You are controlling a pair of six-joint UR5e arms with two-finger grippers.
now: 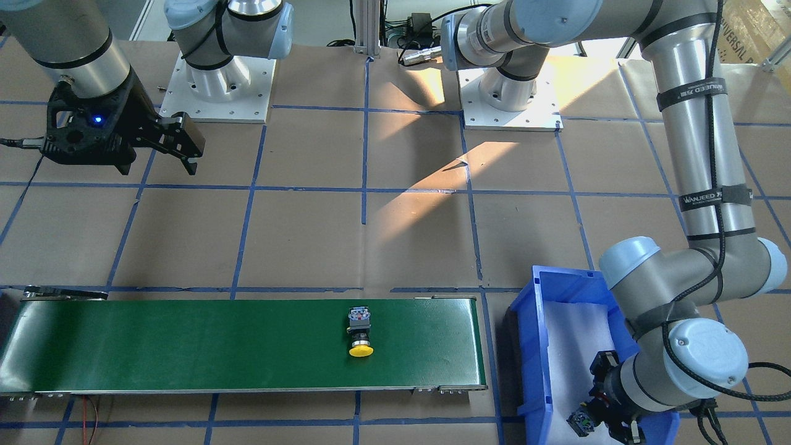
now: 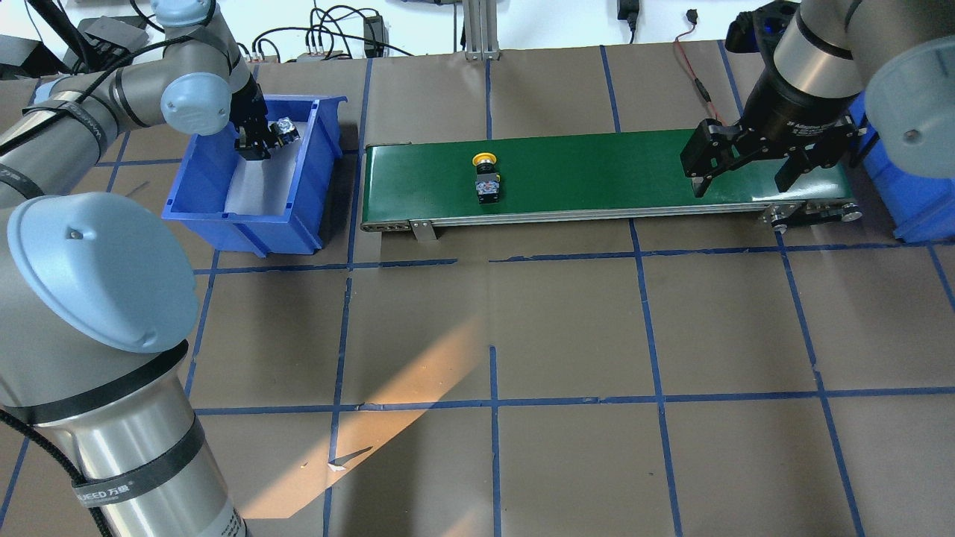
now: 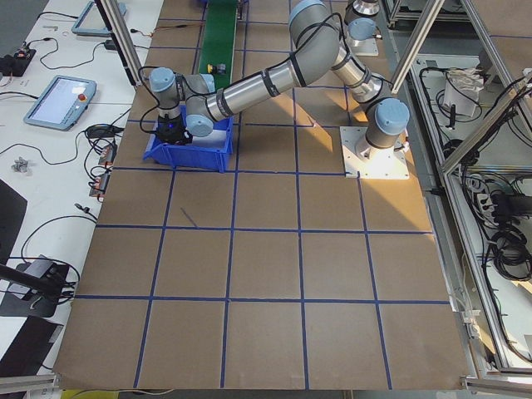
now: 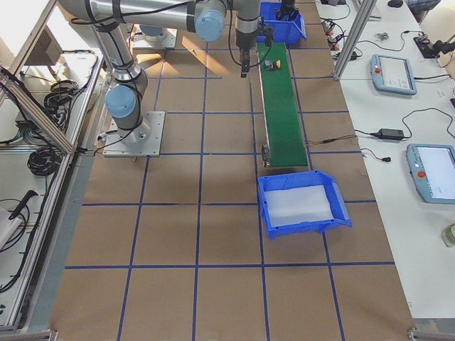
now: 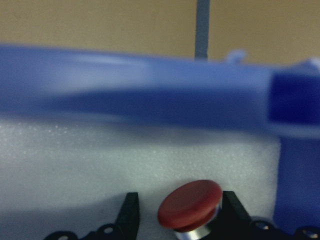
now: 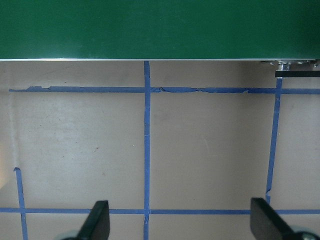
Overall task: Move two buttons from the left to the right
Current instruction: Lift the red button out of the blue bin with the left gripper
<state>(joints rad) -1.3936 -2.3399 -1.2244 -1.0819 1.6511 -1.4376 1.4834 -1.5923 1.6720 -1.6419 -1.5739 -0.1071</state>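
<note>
Brown paper table point(image 2: 567, 328), gridded with blue tape. Green conveyor belt point(image 2: 597, 160) along its far edge.
- Yellow-capped button point(image 2: 486, 177): lying on the belt, nearer its left end, cap toward the belt's far edge.
- Red-capped button point(image 5: 190, 204): inside the blue bin point(image 2: 246, 216) off the belt's left end, between the left gripper's point(image 2: 257, 143) fingers. Whether they have a firm grasp on it cannot be told.
- Right gripper point(image 2: 739, 185): jaws spread, holding nothing, above the bare table beside the belt.
</note>
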